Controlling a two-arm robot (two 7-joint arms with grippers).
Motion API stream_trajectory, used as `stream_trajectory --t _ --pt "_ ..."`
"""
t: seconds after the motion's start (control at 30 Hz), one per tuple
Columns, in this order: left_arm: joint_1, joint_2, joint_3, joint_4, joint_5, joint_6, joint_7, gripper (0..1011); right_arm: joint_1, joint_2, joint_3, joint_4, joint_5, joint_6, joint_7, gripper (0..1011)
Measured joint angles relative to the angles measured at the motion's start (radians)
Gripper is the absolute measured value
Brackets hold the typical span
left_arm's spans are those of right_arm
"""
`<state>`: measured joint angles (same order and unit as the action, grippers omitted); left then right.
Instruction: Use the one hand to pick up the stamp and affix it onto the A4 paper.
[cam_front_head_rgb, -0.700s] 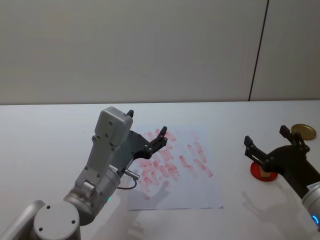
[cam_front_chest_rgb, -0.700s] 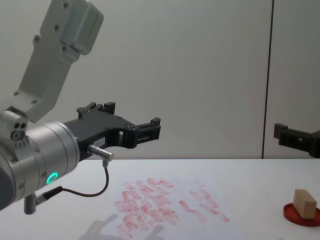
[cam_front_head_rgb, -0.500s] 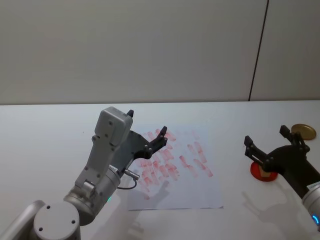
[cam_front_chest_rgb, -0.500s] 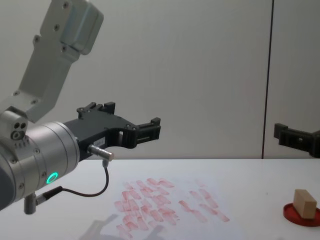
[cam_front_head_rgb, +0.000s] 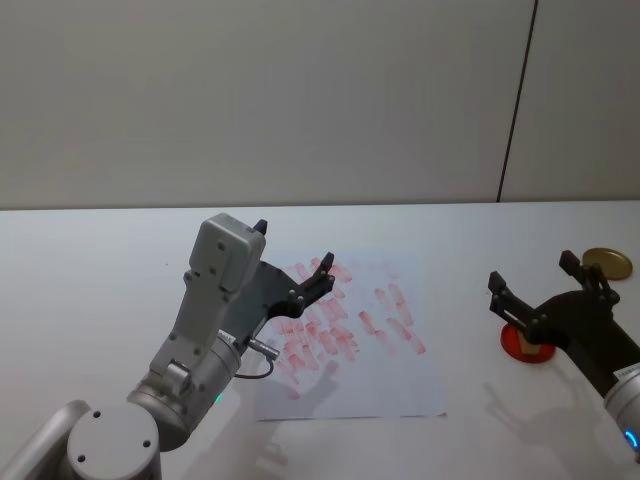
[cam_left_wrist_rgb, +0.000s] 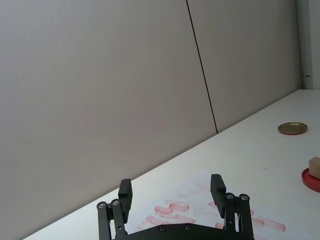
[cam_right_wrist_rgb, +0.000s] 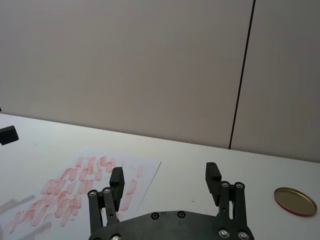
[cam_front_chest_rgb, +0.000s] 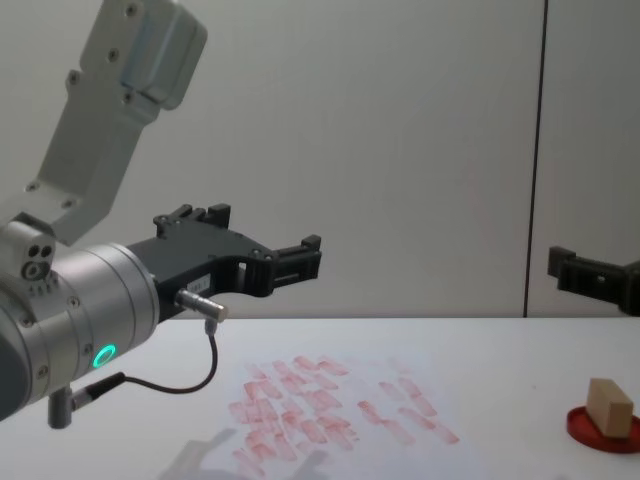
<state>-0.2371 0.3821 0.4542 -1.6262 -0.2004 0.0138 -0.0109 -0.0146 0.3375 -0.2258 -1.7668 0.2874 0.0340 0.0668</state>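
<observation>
The stamp (cam_front_chest_rgb: 610, 405), a small tan wooden block, stands on a flat round red ink pad (cam_front_chest_rgb: 603, 431) at the table's right side. The pad (cam_front_head_rgb: 516, 343) peeks out from behind my right gripper (cam_front_head_rgb: 532, 270), which hovers open and empty above it. One of its fingers (cam_front_chest_rgb: 575, 270) shows well above the block. The A4 paper (cam_front_head_rgb: 400, 375), white with many pinkish-red marks, lies flat at mid-table. My left gripper (cam_front_head_rgb: 294, 246) hangs open and empty over the sheet's left part, raised off the table (cam_front_chest_rgb: 255, 230).
A gold round lid (cam_front_head_rgb: 607, 262) lies on the white table at the far right, beyond the ink pad. A plain wall with a dark vertical seam rises behind the table. Bare tabletop lies between the paper and the pad.
</observation>
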Motion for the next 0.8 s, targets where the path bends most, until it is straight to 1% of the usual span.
stream_trajectory --t 0.2,0.33,0.5,0.53,0.8 --pt "0.000 0.000 0.000 0.000 0.000 0.000 0.000 993 0.000 -0.003 -0.001 0.000 -0.001 0.003 -0.002 1001" --pt "0.000 0.000 0.000 0.000 0.000 0.000 0.000 993 -0.001 -0.014 -0.006 -0.003 -0.001 0.024 -0.023 1001" --pt "0.000 0.000 0.000 0.000 0.000 0.000 0.000 993 -0.002 -0.033 -0.014 -0.009 -0.001 0.060 -0.062 1001" --pt "0.000 0.000 0.000 0.000 0.000 0.000 0.000 993 -0.002 -0.041 -0.017 -0.011 0.000 0.075 -0.080 1001" --pt "0.000 0.000 0.000 0.000 0.000 0.000 0.000 993 -0.001 -0.083 -0.031 -0.016 0.007 0.142 -0.162 1001"
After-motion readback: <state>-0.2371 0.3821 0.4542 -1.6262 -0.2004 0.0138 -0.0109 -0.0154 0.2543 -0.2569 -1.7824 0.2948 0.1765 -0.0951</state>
